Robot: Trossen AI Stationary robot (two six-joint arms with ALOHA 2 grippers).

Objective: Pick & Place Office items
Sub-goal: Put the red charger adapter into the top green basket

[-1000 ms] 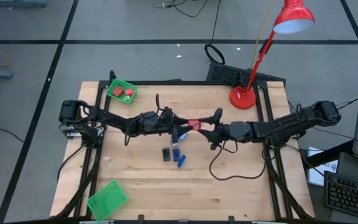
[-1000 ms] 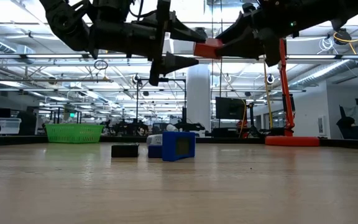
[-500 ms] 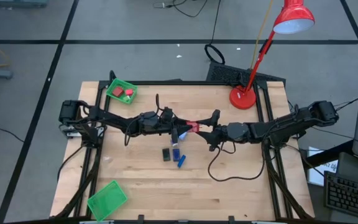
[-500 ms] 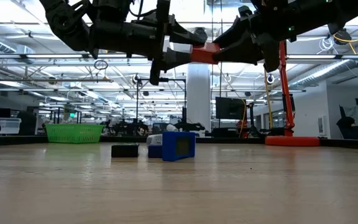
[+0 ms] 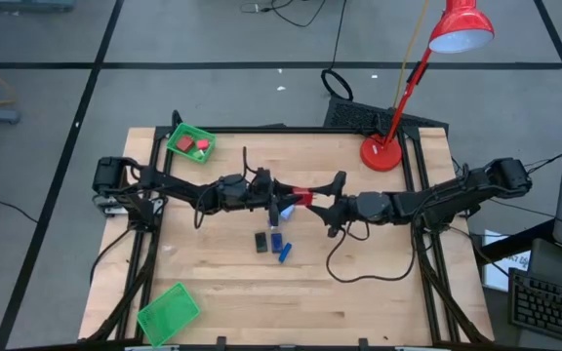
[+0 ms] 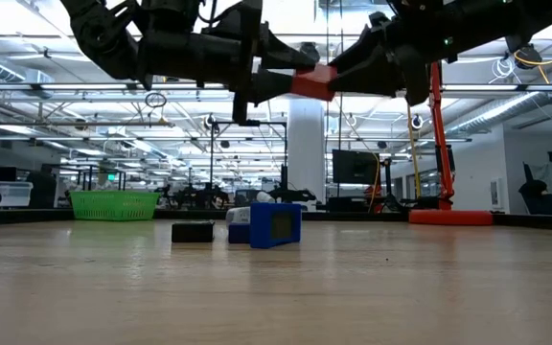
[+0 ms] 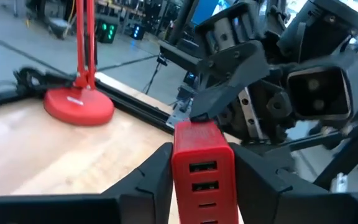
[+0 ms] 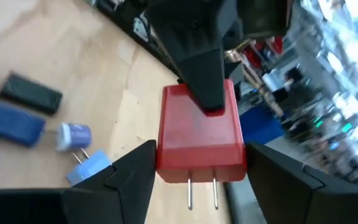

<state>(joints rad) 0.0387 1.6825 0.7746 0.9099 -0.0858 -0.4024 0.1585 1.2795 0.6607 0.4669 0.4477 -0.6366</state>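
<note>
We see a wooden table [image 5: 359,283] with a dark frame. At its far left corner sits a green tray [image 5: 189,143], and a second green tray [image 5: 168,312] lies at the near left corner. A red desk lamp [image 5: 382,153] stands on its round base near the far right corner, its shade [image 5: 461,27] leaning out beyond the table. A black cable [image 5: 336,85] loops on the grey floor behind.

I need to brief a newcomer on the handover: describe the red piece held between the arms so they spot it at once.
Start at the red desk lamp on the table's far edge, then look toward mid-table where the two arms meet. There, held in the air between the left tool and right tool, is the red charger block. Unlike the blue and black pieces lying below, it is red, with USB ports and two prongs.
</note>
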